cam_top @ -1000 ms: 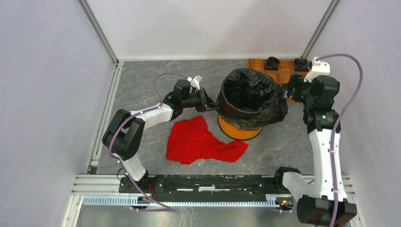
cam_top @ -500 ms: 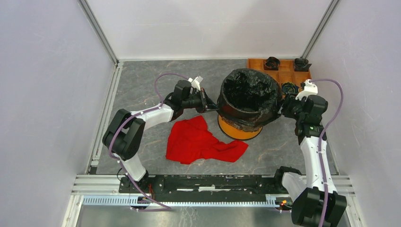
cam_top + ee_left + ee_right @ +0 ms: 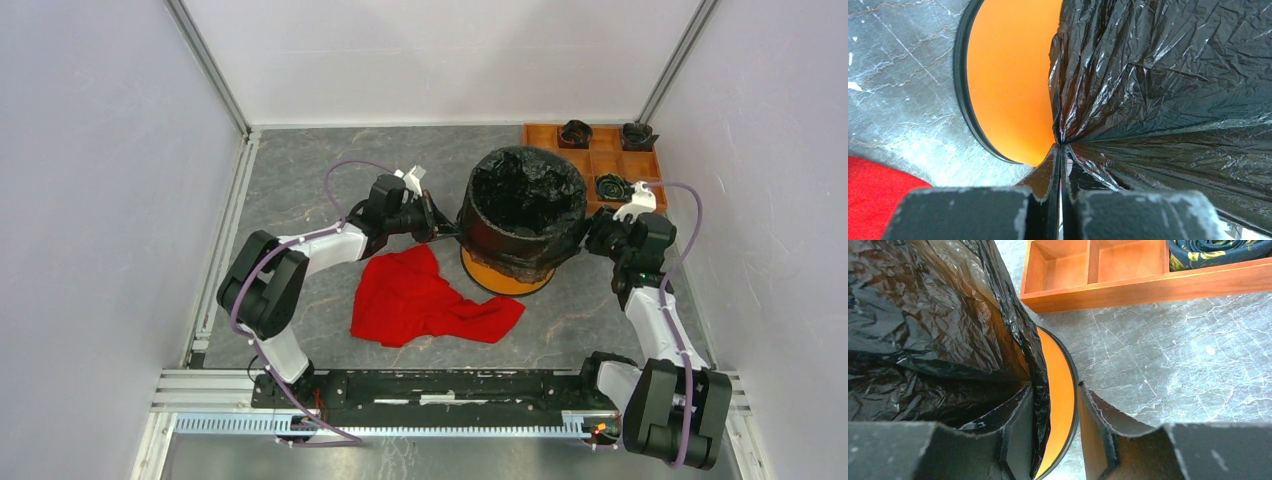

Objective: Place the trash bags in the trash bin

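Bag (image 3: 520, 200) over bin (image 3: 500, 279); grey table (image 3: 300, 180), white walls (image 3: 440, 60).

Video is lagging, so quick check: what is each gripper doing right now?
Left gripper: closed, pinching a fold of the black bag.
Right gripper: open, with the bag's edge and the side of the bin between its fingers, not clamped.

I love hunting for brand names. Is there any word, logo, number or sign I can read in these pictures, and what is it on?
None: no word, logo, number or sign can be read in any view.
The trash bag, the orange bin under it, the red cloth and the tray show no print.
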Available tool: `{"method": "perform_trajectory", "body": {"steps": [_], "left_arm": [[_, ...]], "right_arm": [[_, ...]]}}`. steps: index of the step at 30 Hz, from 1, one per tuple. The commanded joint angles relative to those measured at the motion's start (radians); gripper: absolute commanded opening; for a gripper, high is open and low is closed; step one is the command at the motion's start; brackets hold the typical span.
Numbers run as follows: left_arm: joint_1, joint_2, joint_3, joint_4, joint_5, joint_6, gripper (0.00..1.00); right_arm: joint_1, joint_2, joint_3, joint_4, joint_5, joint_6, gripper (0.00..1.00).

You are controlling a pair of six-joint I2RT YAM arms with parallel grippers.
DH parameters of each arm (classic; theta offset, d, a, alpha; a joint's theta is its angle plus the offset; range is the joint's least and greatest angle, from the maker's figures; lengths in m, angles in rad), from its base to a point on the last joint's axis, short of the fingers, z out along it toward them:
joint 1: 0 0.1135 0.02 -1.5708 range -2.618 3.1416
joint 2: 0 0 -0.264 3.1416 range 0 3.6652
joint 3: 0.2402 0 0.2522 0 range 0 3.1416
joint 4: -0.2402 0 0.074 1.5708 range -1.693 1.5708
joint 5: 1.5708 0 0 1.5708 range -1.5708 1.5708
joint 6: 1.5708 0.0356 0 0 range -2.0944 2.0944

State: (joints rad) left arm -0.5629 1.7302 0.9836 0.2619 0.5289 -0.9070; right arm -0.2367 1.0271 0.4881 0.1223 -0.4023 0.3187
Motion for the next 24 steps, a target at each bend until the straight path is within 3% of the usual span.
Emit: {"method": "perform_trajectory", "body": {"steps": [1, 13, 19, 24], "left_arm": [[-0.005, -0.01, -0.019, -0.009, -0.055, 0.038, 0.02], [-0.014, 0.012, -0.047, -0.006, -0.087, 0.06, 0.02], [-0.014, 0.024, -0.056, -0.014, -0.117, 0.075, 0.02], [-0.014, 0.003, -0.08, -0.015, -0.124, 0.076, 0.02]], "right_arm": [[0.004, 0.037, 0.001, 0.07, 0.018, -0.043, 0.42], [0.068, 0.143, -0.042, 0.108, 0.104, -0.076, 0.42], [0.089, 0.183, -0.007, 0.045, 0.178, -0.113, 0.44], [0.091, 0.118, 0.12, -0.203, 0.355, -0.133, 0.65]]}}
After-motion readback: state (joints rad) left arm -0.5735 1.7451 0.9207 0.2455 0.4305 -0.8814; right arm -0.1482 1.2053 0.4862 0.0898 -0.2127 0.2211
